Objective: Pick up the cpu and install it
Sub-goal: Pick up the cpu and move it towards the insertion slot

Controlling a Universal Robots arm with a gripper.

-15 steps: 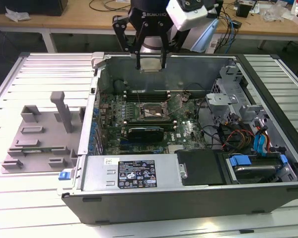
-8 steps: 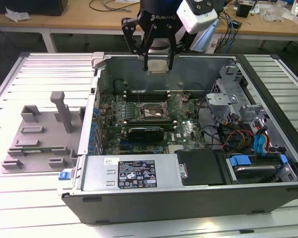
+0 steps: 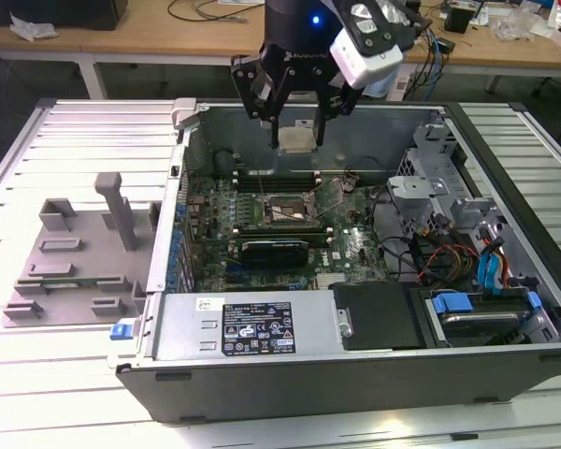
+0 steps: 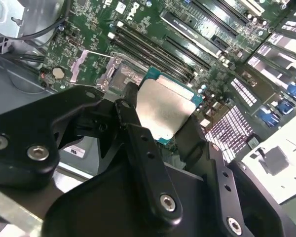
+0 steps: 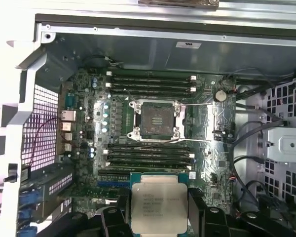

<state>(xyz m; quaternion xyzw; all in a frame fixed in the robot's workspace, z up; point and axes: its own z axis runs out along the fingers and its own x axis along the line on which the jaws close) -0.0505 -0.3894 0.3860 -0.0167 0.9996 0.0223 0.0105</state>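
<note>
The cpu (image 3: pixel 295 139) (image 4: pixel 164 108) (image 5: pixel 158 203), a flat square chip with a silvery top and a teal rim, hangs in my gripper (image 3: pixel 295 138), which is shut on it. In the exterior view it is held above the open computer case, over the back part of the motherboard (image 3: pixel 355 245). The open metal-framed socket (image 3: pixel 282 210) (image 5: pixel 155 118) (image 4: pixel 122 79) lies below the chip with its lever arms swung out. In both wrist views the black fingers (image 4: pixel 133 123) (image 5: pixel 196 210) flank the chip's edges.
The open case (image 3: pixel 262 369) has a power supply (image 3: pixel 252 325) at the front, drive bays and cables (image 3: pixel 467 262) on the exterior view's right, and memory slots (image 5: pixel 150 84) on both sides of the socket. A grey fixture block (image 3: pixel 84 253) stands on the slatted table at the exterior view's left.
</note>
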